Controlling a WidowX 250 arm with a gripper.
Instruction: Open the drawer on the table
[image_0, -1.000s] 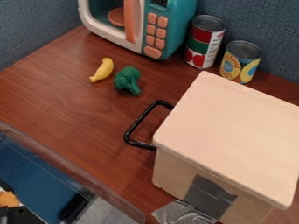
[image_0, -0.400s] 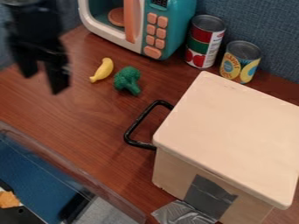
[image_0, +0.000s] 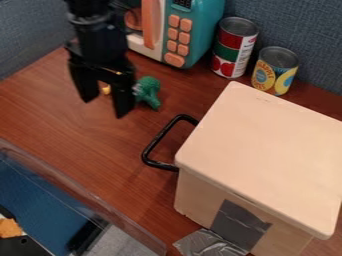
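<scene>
1 black 2-finger gripper (image_0: 105, 108): fingers parted, unloaded. 1 black metal bar handle (image_0: 161, 136), on the left of the cream box-shaped drawer unit (image_0: 267, 150): down-right of gripper in view, long axis slanting toward the brown wooden surface's (image_0: 87, 150) lower-left edge.

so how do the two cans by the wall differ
The taller can has a red and green label with red fruit, while the shorter can has yellow and blue on its label. The taller can stands nearer the toy microwave; the shorter can stands nearer the box. Both are upright with metal tops.
</scene>
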